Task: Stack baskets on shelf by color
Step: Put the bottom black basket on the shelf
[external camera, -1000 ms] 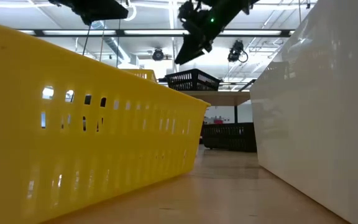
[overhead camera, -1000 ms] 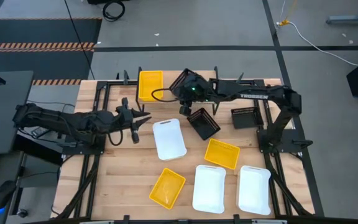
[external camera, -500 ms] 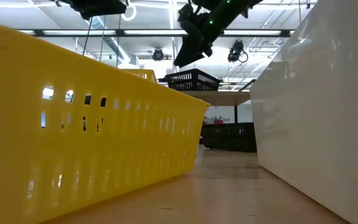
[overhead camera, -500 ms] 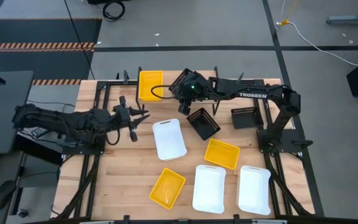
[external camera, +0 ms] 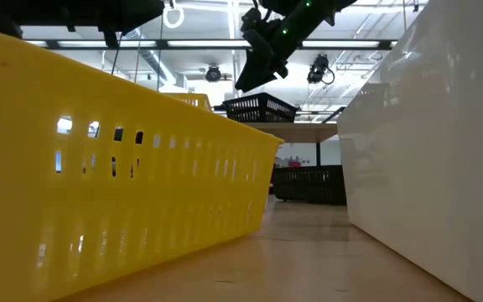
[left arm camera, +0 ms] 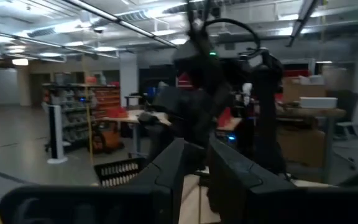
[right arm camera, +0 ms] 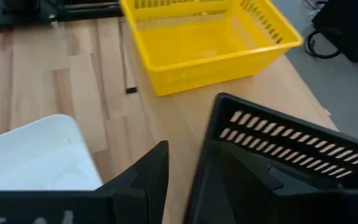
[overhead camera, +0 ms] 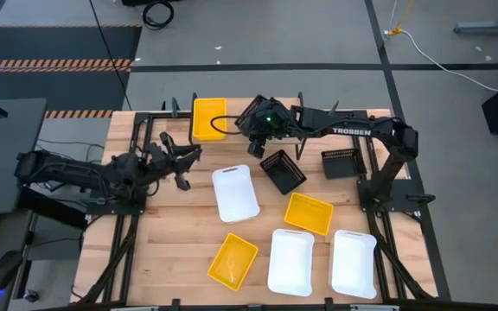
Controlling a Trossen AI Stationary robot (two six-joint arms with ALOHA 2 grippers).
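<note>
A black mesh basket sits turned askew on the shelf's light wood board; the low view shows its bottom on the board. My right gripper hangs just above its near-left corner, open, with bare wood showing between the fingers. I cannot tell whether one finger brushes the basket wall. A yellow basket stands farther left. My left gripper hovers over the table's left part, its fingers a little apart and holding nothing, pointing toward the right arm.
On the table stand a white basket, two more white ones, two yellow ones and two more black ones. In the low view a yellow wall and a white wall flank a bare strip.
My left arm has drawn back toward the table's left edge and risen a little, and its gripper has tipped upward. The black basket has stayed in place on the shelf.
</note>
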